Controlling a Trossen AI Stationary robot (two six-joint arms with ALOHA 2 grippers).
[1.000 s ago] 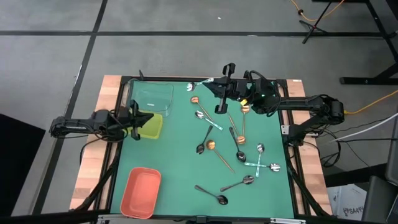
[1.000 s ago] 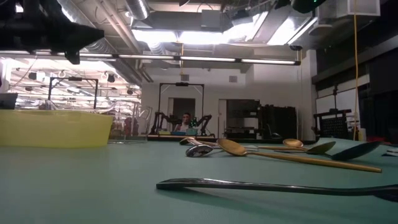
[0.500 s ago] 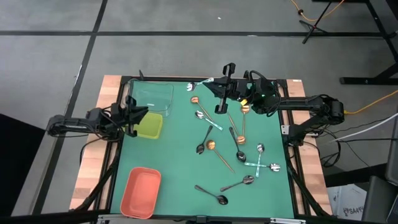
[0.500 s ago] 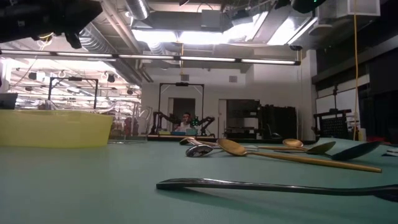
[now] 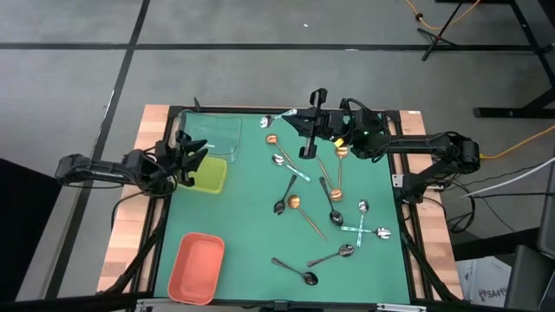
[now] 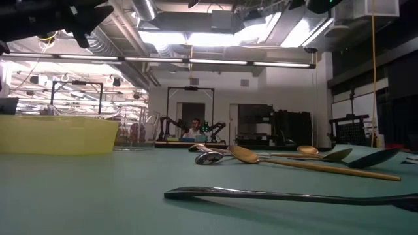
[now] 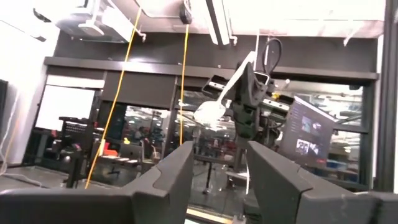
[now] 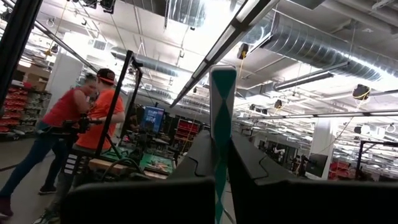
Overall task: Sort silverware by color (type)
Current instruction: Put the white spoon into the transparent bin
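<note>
Silver, copper and dark spoons (image 5: 325, 204) lie scattered on the green mat's right half, among them a copper one (image 5: 271, 139) and a dark one (image 5: 299, 273). My right gripper (image 5: 299, 120) is raised at the far middle, shut on a silver spoon (image 5: 277, 116). My left gripper (image 5: 192, 152) stands open with nothing between its fingers. It hangs over the far end of the yellow-green tray (image 5: 211, 176), next to the clear tray (image 5: 215, 132). The salmon tray (image 5: 196, 267) sits near left. My right gripper pinches the silver spoon's thin handle (image 8: 222, 134) between its two fingers. The handle runs along the fingers and sticks out past their tips. The fingers slant upward toward the table's left. The spoon, with its bowl (image 7: 210, 113), is lifted clear of the mat.
Bare mat stretches between the trays and the spoons. In the low view a dark spoon (image 6: 274, 194) lies nearest, with a copper one (image 6: 307, 166) behind it. People (image 8: 81, 124) stand in the room beyond the table.
My left gripper has opened, its fingers spreading apart. It has tipped upward and risen a little over the yellow-green tray, its tips swinging toward the far edge. My right gripper and its spoon have kept still.
</note>
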